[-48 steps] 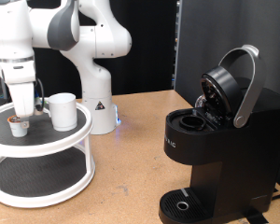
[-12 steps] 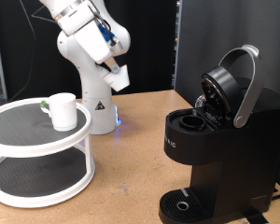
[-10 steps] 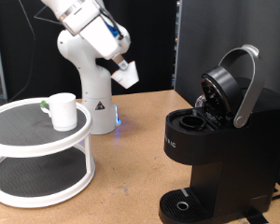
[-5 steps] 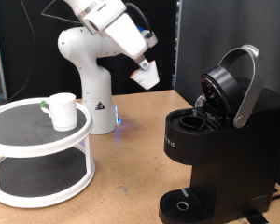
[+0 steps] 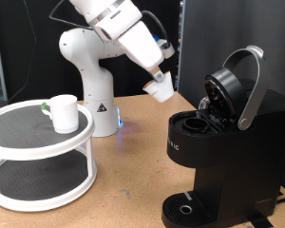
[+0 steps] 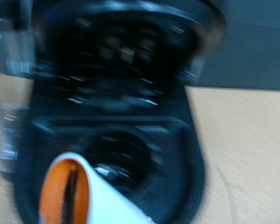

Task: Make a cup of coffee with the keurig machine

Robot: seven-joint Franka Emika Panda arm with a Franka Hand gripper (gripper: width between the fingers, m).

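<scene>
One pod (image 6: 79,191) sits clenched in the tool (image 5: 161,87); only the wrist view shows its orange top.

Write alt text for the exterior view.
The gripper holds a small white pod in mid-air just left of the keurig machine, whose lid stands open. The cup sits on a white two-tier stand at the view's left.

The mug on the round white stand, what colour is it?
Plain white: the ceramic mug shows best in the exterior view, standing on the two-tier stand.
</scene>
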